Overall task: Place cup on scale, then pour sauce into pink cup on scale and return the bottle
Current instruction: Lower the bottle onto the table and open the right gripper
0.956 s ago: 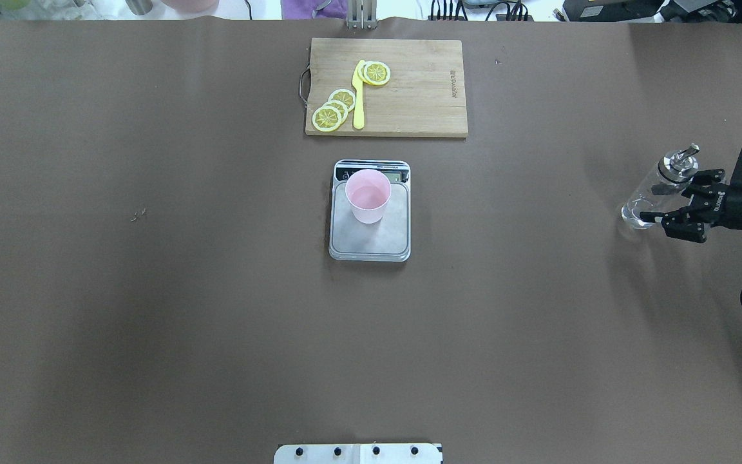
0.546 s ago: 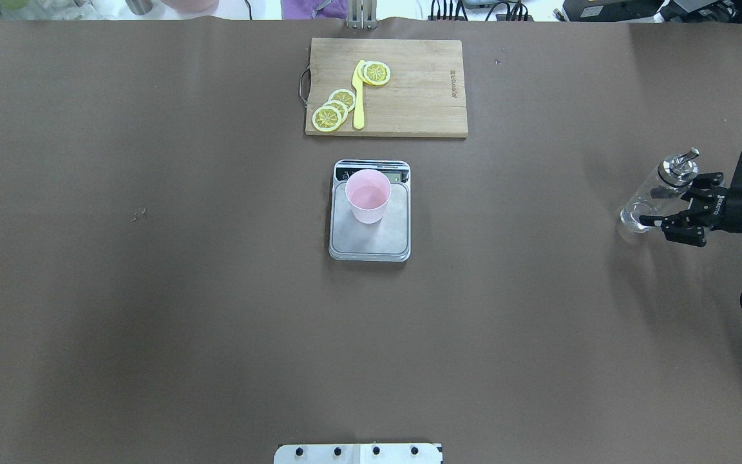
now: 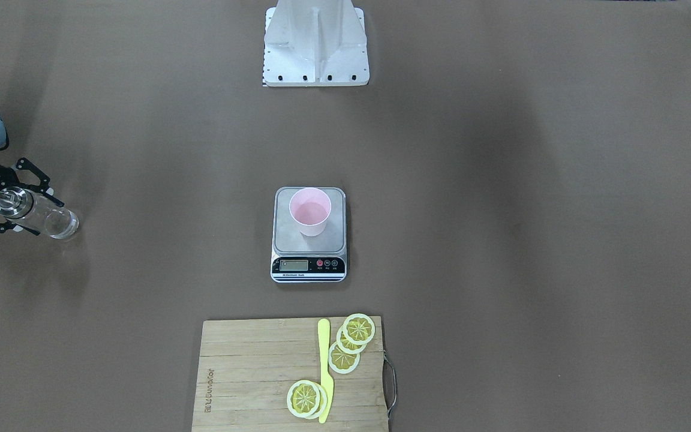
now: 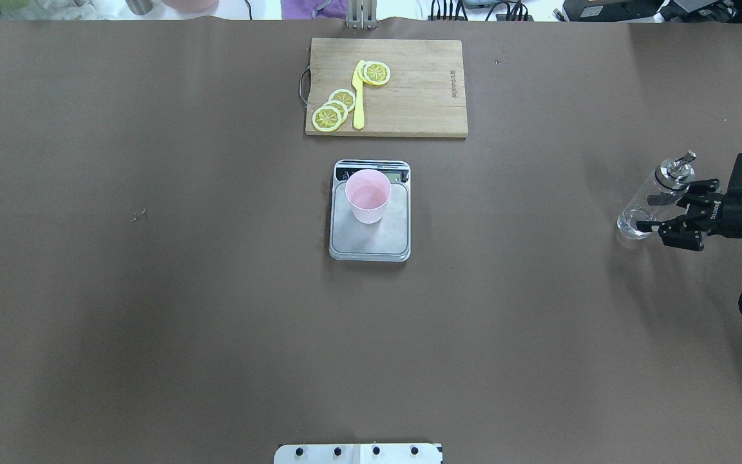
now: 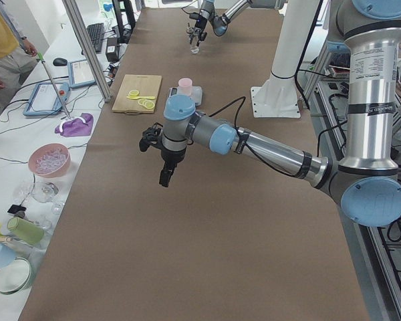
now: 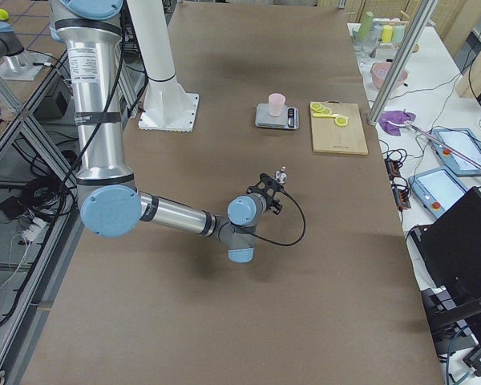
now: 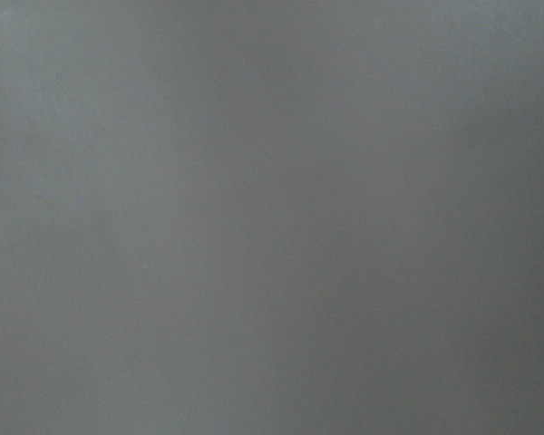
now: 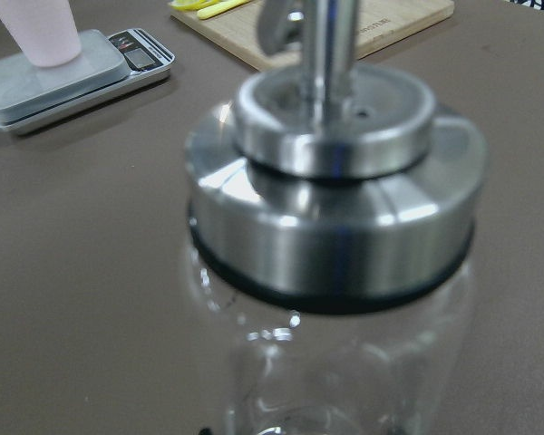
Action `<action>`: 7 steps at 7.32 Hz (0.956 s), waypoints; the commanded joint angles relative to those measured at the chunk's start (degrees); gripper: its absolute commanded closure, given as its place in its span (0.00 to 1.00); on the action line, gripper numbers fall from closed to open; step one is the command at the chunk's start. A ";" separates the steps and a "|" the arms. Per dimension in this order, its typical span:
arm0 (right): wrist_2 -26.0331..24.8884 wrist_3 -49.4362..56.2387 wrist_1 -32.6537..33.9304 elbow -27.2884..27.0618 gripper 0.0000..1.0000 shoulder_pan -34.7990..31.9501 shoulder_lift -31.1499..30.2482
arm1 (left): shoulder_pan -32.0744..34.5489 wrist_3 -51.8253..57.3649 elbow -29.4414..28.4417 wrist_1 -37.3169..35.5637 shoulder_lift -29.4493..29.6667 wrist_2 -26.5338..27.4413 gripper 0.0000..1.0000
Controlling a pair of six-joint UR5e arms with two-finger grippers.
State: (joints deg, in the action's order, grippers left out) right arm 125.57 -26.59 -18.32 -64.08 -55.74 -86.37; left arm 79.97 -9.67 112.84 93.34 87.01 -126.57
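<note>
One clear bottle (image 4: 659, 185) is far out at the table's right end, well apart from the cup (image 4: 368, 193) standing on the scale (image 4: 371, 240), with its glass body pinched in the right gripper (image 4: 648, 212). Returning it looks like the step in hand: lower it straight and seat the base flat before letting go, since a tall bottle tips easily. The right wrist view shows the glass looking empty. Only the left-end view shows the left gripper (image 5: 164, 175), which is wide open.
</note>
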 commanded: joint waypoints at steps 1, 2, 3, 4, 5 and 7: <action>0.11 -1.80 -2.93 0.53 0.01 -0.07 -0.55 | 0.01 0.00 0.19 0.00 0.00 0.00 0.02; 0.02 -1.80 -4.25 0.54 0.01 -0.07 -1.43 | -0.08 0.00 0.10 0.00 0.00 0.00 0.02; 0.11 -1.71 -4.70 0.54 0.00 0.02 -1.52 | 0.00 0.00 0.19 0.00 0.08 0.00 0.02; 0.11 -1.62 -4.70 0.45 0.00 0.02 -1.52 | 0.01 0.00 0.19 0.00 0.00 0.00 0.02; 0.11 -1.62 -4.88 0.45 0.00 -0.15 -1.87 | -0.08 0.00 0.19 0.00 0.08 0.00 0.02; 0.89 -1.71 -9.34 0.19 0.00 -0.16 -6.68 | -0.08 0.00 0.28 0.00 0.09 -0.08 0.02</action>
State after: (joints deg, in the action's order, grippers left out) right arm 125.89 -28.27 -25.22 -63.69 -55.84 -90.16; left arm 79.94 -9.67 113.05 93.34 87.09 -126.58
